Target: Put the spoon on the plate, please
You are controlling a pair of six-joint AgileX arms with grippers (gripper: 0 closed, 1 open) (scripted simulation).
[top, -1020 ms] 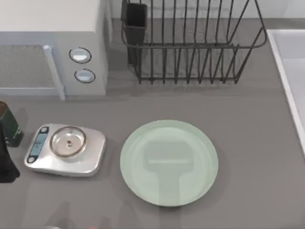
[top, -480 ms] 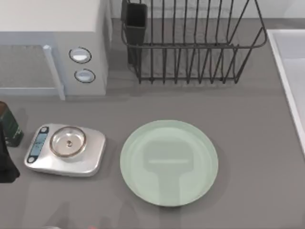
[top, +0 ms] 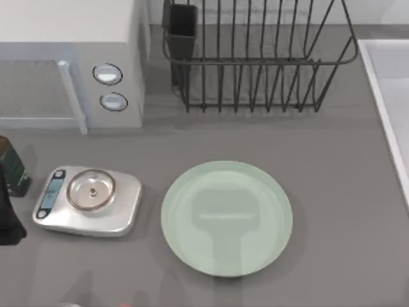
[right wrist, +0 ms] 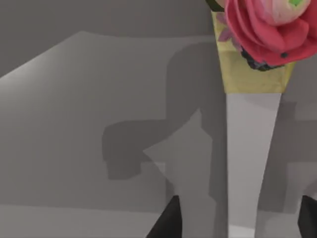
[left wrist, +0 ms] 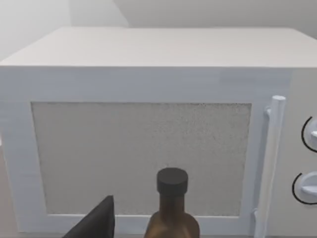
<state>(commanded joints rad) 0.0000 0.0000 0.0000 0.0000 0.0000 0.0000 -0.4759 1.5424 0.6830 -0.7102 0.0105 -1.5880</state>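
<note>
Still, the plate [top: 227,218] sits unmoved beside the kitchen scale [top: 87,200].

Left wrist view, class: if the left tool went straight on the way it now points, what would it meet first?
Most likely the brown bottle, standing just ahead of the left tool. Behind it is the microwave door. Depth is unclear, so the tool might slip past the bottle and reach the door.

Brown bottle [left wrist: 172,210] cut off below, microwave [left wrist: 148,134] knobs clipped, flower [right wrist: 270,27] cropped.
</note>
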